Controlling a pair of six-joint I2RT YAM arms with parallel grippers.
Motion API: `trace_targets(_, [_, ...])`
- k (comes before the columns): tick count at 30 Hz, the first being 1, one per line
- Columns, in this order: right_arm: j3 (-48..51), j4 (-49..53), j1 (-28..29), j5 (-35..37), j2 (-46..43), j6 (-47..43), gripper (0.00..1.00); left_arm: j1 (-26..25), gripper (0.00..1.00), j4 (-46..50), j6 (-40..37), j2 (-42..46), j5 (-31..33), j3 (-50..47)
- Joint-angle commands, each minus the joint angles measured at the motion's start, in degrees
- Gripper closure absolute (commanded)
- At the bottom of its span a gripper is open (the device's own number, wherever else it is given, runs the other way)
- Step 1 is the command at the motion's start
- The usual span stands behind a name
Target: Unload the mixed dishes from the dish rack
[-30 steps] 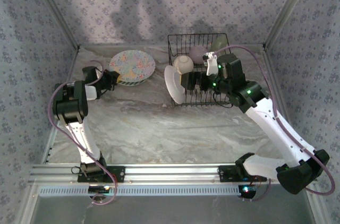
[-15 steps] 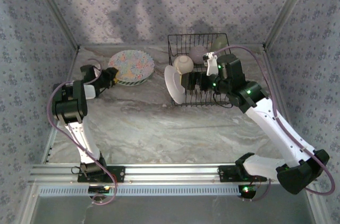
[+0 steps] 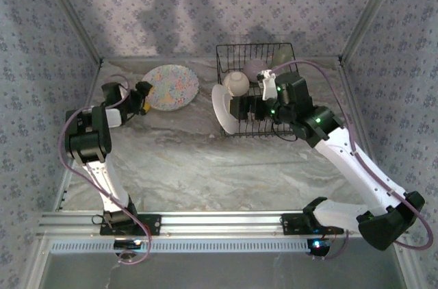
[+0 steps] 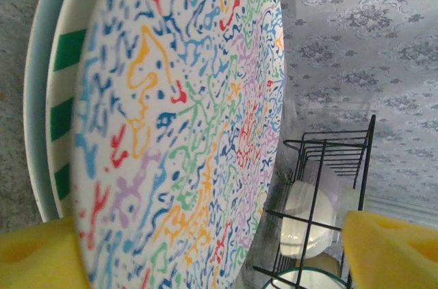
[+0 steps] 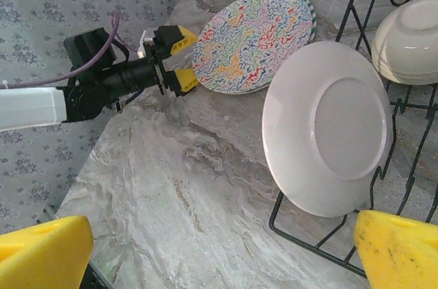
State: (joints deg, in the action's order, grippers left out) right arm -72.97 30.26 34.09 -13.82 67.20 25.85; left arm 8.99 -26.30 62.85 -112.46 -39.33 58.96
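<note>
On the marbled bench [image 3: 205,159], the black wire dish rack [image 3: 254,46] stands back right, the squiggle-patterned plate [image 3: 171,87] lies back left on a green-striped plate [image 4: 68,63] at the wide-open left jaws, and a white plate [image 3: 222,107] leans at the rack's left end before the even wider right jaws.

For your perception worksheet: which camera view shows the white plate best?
Right wrist: the white plate faces the lens, nearly its whole face and rim clear. Top external shows it small, steeply tilted, almost edge-on.
</note>
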Motion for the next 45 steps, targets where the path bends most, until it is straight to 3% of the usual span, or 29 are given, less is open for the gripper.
trace_targets(1, [-0.15,0.65,0.78,1.84,-0.75,-1.18,0.00,0.66,0.02,4.41,-2.83,4.17,1.19,0.28])
trace_targets(16, [-4.66,10.66,4.17,16.20,2.65,-2.05,0.00,1.37,0.01,31.37,-11.83,15.60,9.60,6.75])
trace_targets(23, [-8.97,16.29,7.20,22.80,7.87,-2.36,0.00,0.34,0.01,42.85,-17.00,28.75,7.77,9.74])
trace_targets(30, [-13.45,17.41,9.29,25.42,15.10,-2.65,0.00,-5.92,0.01,56.45,-30.77,43.18,6.04,10.50])
trace_targets(37, [-20.67,20.25,11.28,31.05,24.20,-0.59,0.00,-7.28,0.01,56.08,-34.00,56.10,2.41,-2.03])
trace_targets(45, [-36.26,30.38,15.29,39.70,39.08,4.61,0.00,-7.28,0.01,54.78,-34.40,57.80,1.31,-9.24])
